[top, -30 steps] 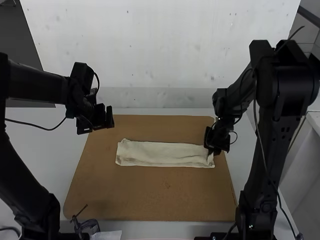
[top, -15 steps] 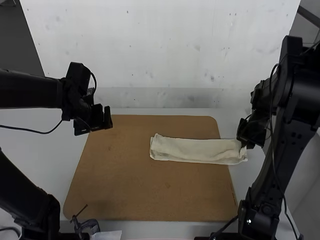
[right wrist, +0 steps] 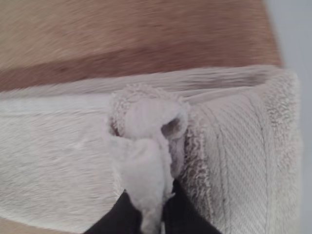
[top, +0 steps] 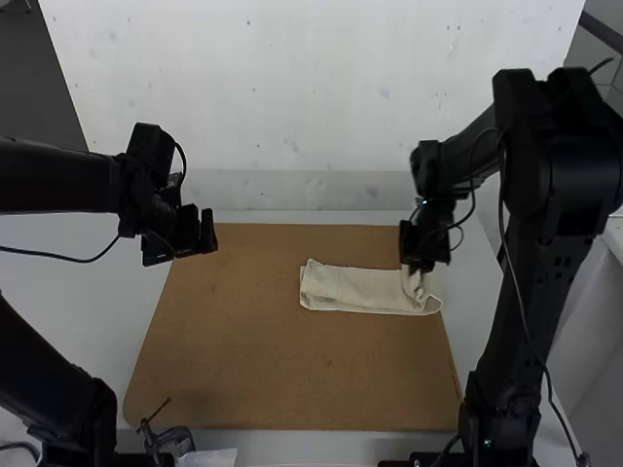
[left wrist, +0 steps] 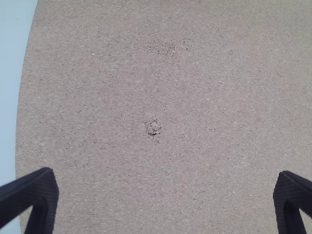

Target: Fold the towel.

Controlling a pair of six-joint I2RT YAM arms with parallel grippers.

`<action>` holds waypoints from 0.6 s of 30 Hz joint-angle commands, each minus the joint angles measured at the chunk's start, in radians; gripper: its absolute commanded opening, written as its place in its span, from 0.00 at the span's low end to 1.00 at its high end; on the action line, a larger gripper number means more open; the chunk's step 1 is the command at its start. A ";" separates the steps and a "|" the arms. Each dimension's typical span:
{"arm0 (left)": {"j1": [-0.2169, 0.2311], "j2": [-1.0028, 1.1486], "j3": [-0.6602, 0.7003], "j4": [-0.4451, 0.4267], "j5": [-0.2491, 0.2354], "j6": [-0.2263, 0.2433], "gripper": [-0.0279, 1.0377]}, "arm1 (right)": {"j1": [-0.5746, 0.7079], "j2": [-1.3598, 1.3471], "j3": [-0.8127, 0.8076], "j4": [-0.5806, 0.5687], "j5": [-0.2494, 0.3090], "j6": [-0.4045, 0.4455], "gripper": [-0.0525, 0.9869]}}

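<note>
Above the brown board [top: 263, 365], the cream towel [top: 355, 290] now doubles back beneath my right hand [right wrist: 157, 209], which has swung inward with the bunched end [right wrist: 148, 122] pinched tight. I judge the crosswise fold begun, needing flattening. My left hand [left wrist: 165, 179] hangs well apart, fingers spread.

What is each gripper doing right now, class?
Left gripper: open, holding nothing, above the board.
Right gripper: closed on a bunched part of the towel.

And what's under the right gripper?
Towel: one end, pinched by the right gripper, is turned back over the rest. Brown board shows around it. The towel's face beneath the turned-back part is covered.
</note>
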 commanded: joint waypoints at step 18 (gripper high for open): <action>0.055 -0.038 -0.041 0.014 0.019 0.055 0.96 | 0.445 0.239 0.359 -0.145 0.117 0.249 0.06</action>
